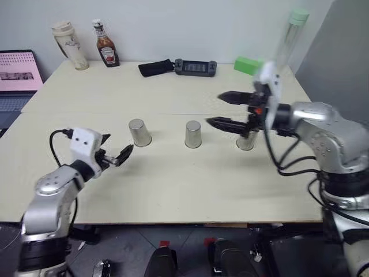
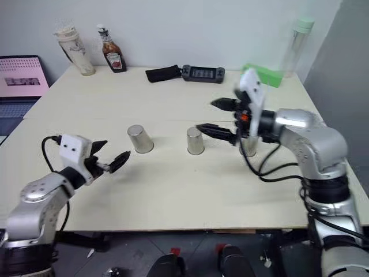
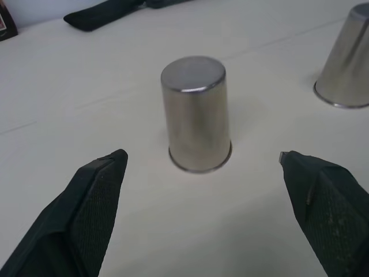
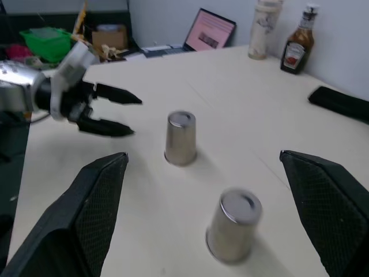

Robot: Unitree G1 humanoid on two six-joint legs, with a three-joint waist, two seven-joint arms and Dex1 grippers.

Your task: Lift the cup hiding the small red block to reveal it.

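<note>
Three upturned shiny steel cups stand in a row mid-bench (image 1: 173,190), none lifted, no red block visible. Left hand (image 1: 118,156) gapes wide and empty near the left cup (image 1: 139,132); right hand (image 1: 222,111), spread and empty, hovers by the middle cup (image 1: 193,134).

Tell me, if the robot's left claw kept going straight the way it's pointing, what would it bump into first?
Most likely the leftmost steel cup: it stands upside down, centred ahead of the open left gripper, with bare table between them.

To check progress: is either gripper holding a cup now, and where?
Nothing is held. The left gripper and right gripper are both open, clear of the cups.
</note>
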